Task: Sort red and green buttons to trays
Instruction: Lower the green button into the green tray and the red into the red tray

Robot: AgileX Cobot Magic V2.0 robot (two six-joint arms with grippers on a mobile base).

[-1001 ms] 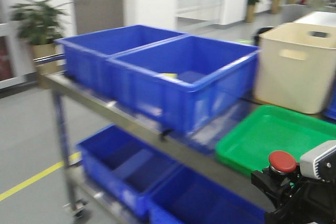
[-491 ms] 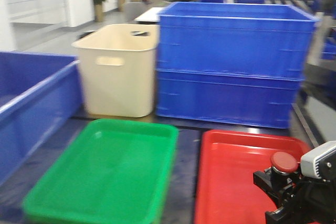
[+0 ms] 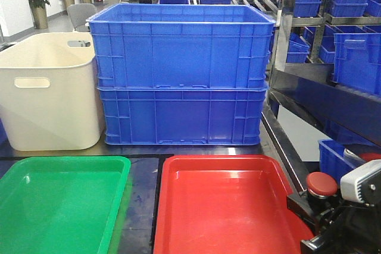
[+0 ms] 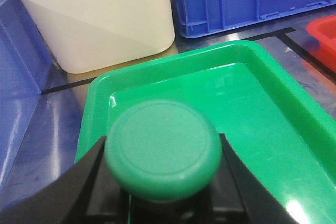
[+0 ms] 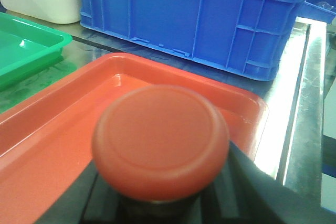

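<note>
right gripper (image 3: 317, 209) is clamping the red button (image 5: 160, 140), holding it at the 4 o'clock edge of the red tray (image 3: 226, 203). left gripper (image 4: 157, 208) is gripping the green button (image 4: 163, 148) over the 6 o'clock end of the green tray (image 4: 273, 114). Both trays are sitting side by side on the bench (image 3: 143, 191), with blue crates (image 3: 181, 75) and cream tub (image 3: 47, 96) at 12 o'clock.

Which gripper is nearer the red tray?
Right. The right gripper, holding the red button, is at the red tray's near-right edge; the left gripper, holding the green button, is at the green tray.
</note>
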